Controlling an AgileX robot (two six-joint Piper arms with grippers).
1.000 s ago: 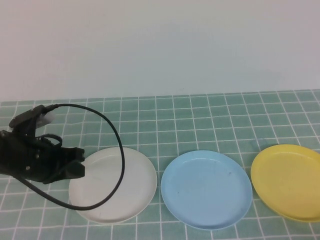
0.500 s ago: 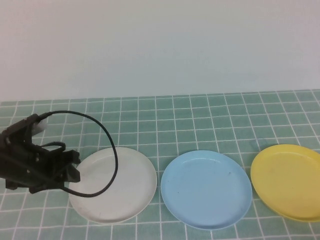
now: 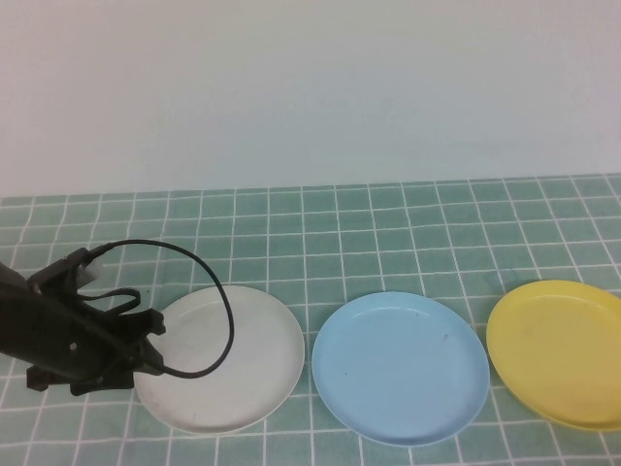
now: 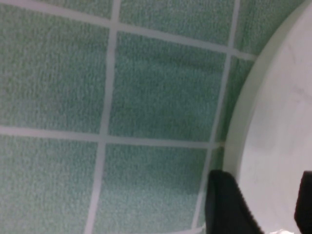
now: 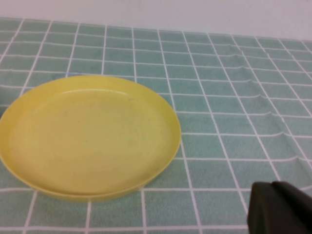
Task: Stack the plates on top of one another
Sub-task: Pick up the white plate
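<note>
Three plates lie in a row on the green checked cloth: a white plate [image 3: 233, 357] at left, a blue plate [image 3: 400, 367] in the middle and a yellow plate [image 3: 563, 351] at right. My left gripper [image 3: 150, 342] is low at the white plate's left rim. In the left wrist view the gripper [image 4: 263, 209] is open, one finger [image 4: 223, 204] at the rim and the other over the white plate's [image 4: 282, 122] inside. My right gripper [image 5: 280, 209] shows only in the right wrist view, shut and empty, beside the yellow plate [image 5: 87, 136].
A black cable [image 3: 218, 291] loops from the left arm over the white plate. The cloth [image 3: 388, 223] runs back to a pale wall. The yellow plate reaches the right edge of the high view.
My left arm has dropped lower and drawn toward the near left, bringing its gripper down at the white plate's left rim. The plates have not moved.
</note>
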